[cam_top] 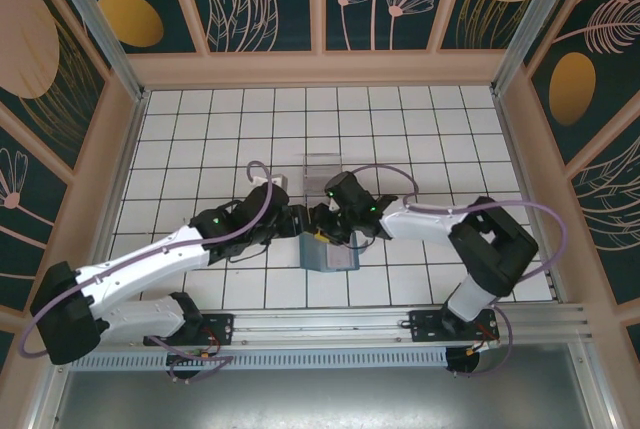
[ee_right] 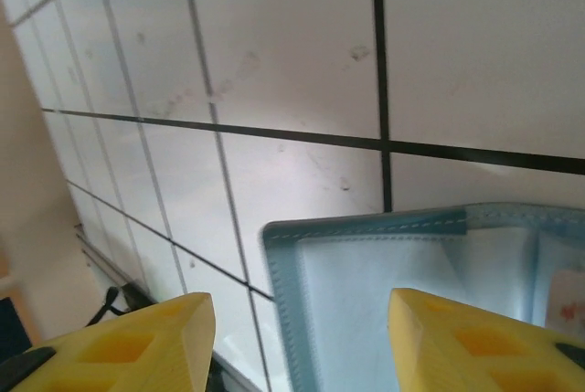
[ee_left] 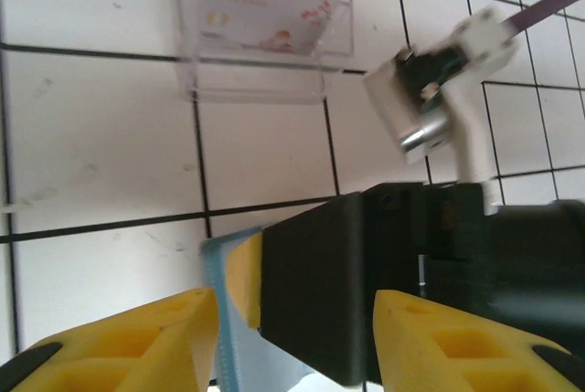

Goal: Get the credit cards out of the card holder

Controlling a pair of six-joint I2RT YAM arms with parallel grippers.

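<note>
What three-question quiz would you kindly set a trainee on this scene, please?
1. True or false: the see-through plastic box stands farther from the arm bases than the flat teal card holder does.
2. The fingers of the right claw are: A red, B yellow, C white?
3. Fill in: the table is covered in white ___ with dark lines between them.
Key: 1 true; 2 B; 3 tiles.
</note>
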